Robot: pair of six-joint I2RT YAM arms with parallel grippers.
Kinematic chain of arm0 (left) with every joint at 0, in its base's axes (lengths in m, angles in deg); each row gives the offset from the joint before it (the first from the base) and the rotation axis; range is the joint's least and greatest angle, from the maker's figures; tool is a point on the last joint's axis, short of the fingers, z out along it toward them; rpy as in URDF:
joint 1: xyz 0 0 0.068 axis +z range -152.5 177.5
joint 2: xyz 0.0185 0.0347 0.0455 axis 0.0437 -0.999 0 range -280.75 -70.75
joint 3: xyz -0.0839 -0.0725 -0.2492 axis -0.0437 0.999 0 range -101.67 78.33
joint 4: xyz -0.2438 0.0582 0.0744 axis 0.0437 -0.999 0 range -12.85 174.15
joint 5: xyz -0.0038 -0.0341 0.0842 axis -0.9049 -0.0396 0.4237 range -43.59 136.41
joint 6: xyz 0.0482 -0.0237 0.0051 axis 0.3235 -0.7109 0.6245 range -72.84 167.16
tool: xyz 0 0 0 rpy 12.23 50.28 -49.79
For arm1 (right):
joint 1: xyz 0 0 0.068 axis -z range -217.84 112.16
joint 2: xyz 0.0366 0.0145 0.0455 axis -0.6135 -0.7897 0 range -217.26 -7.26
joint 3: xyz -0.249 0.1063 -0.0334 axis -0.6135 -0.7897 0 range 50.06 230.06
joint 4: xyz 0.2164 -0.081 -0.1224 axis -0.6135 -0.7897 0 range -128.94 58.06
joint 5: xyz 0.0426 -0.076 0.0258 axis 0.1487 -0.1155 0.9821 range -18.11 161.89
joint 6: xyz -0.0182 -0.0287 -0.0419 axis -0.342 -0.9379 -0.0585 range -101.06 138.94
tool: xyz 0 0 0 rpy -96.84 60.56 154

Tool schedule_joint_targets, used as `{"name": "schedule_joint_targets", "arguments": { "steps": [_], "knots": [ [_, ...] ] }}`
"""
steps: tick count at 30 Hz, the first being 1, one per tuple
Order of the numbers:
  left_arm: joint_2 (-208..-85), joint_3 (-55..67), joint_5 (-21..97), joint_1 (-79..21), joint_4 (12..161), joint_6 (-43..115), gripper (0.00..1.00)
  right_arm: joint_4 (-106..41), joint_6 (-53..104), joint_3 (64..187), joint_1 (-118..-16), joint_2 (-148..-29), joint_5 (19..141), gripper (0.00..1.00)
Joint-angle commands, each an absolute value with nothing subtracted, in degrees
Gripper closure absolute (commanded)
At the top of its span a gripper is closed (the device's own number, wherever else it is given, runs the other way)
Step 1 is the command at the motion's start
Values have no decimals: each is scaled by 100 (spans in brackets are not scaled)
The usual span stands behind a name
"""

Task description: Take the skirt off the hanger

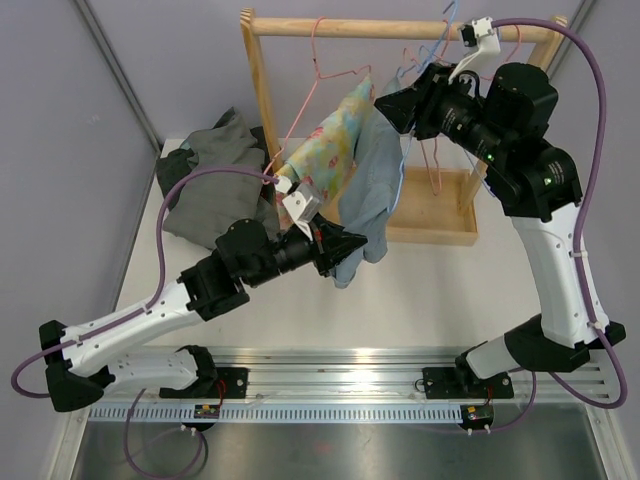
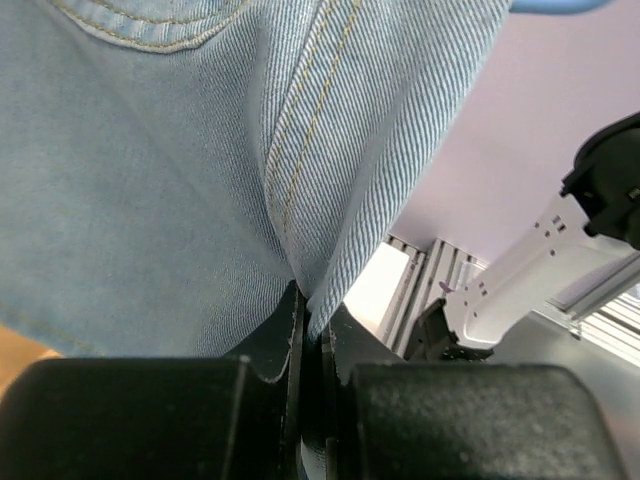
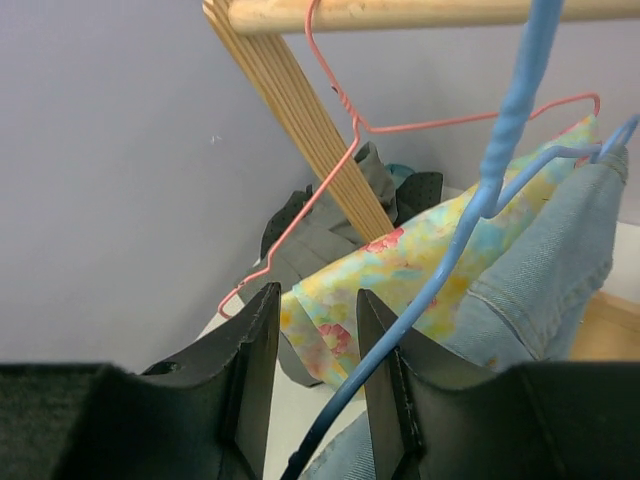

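Freeing the denim skirt [image 1: 370,182] from the blue hanger [image 3: 503,150] takes both arms working against each other, so check each grip first. Your left gripper [image 2: 305,312] is pressed together on a fold of the skirt's denim beside a stitched seam, low in the left wrist view. In the top view it sits at the skirt's lower edge, mid-frame. Your right gripper [image 3: 318,300] is closed on the blue hanger's wire, with its fingers [image 3: 385,350] held partly apart.

The skirt hangs from that hanger on the wooden rail [image 1: 400,28] across the top of the frame. Its waist end shows at the right of the right wrist view, just beside a floral garment [image 3: 400,262] and a pink hanger [image 3: 340,100].

I judge your next job is to keep the right fingers closed on the blue wire, so the hanger cannot swing or lift off the rail. Then pull with the left arm along the hanger's arm toward its end, not straight down. A downward tug would likely jam the waistband on the wire. Mind the floral garment, because the pull path looks to pass close and could drag it along.
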State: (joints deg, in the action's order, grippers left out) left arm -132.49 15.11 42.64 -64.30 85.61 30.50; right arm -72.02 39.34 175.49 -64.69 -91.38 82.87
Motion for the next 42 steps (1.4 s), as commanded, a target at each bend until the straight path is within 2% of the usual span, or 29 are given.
{"name": "schedule_joint_targets", "arguments": {
  "steps": [1, 7, 9, 13, 14, 19, 21, 23, 26, 27, 28, 30, 34, 35, 36, 38, 42],
  "knots": [
    [-13008, 2084, 4307, -6526, 8204, 2687, 100, -6411, 3731, 18005, -6430, -9128, 8086, 100],
    [-12735, 2577, 4342, -6622, 8275, 2396, 100, -6350, 3739, 17962, -6430, -9146, 8059, 100],
    [-12735, 2551, 4237, -6631, 8275, 2422, 93, -6350, 3748, 17961, -6430, -9146, 8059, 100],
    [-12832, 2393, 4149, -6640, 8275, 2466, 91, -6323, 3766, 17909, -6438, -9111, 8042, 100],
    [-12858, 2358, 4123, -6640, 8292, 2475, 83, -6332, 3774, 17900, -6438, -9094, 8042, 100],
    [-13121, 2068, 3991, -6649, 8328, 2571, 65, -6262, 3774, 17742, -6430, -8988, 8033, 100],
    [-13218, 1910, 3982, -6640, 8336, 2598, 67, -6270, 3774, 17689, -6430, -8953, 8024, 100],
    [-13350, 1770, 3982, -6640, 8354, 2607, 79, -6244, 3775, 17636, -6438, -8927, 7998, 100],
    [-13482, 1673, 4052, -6640, 8389, 2589, 81, -6209, 3766, 17531, -6430, -8848, 7971, 100],
    [-13526, 1646, 4035, -6640, 8511, 2589, 80, -6200, 3766, 17487, -6438, -8830, 7971, 100],
    [-13552, 1628, 4009, -6649, 8573, 2598, 71, -6192, 3766, 17469, -6438, -8812, 7980, 100],
    [-13640, 1532, 3964, -6649, 8626, 2616, 63, -6191, 3766, 17434, -6430, -8795, 7971, 100],
    [-13781, 1391, 3938, -6640, 8749, 2677, 60, -6183, 3748, 17408, -6438, -8768, 7963, 100],
    [-13807, 1373, 3912, -6640, 8775, 2677, 62, -6183, 3739, 17399, -6430, -8760, 7954, 100],
    [-13869, 1365, 3903, -6640, 8793, 2677, 71, -6183, 3739, 17390, -6430, -8742, 7954, 100],
    [-13930, 1329, 3903, -6640, 8802, 2669, 100, -6191, 3722, 17381, -6438, -8733, 7927, 100],
    [-13913, 1627, 3850, -6675, 8933, 2616, 100, -6235, 3669, 17486, -6430, -8759, 7901, 100]
  ]
}}
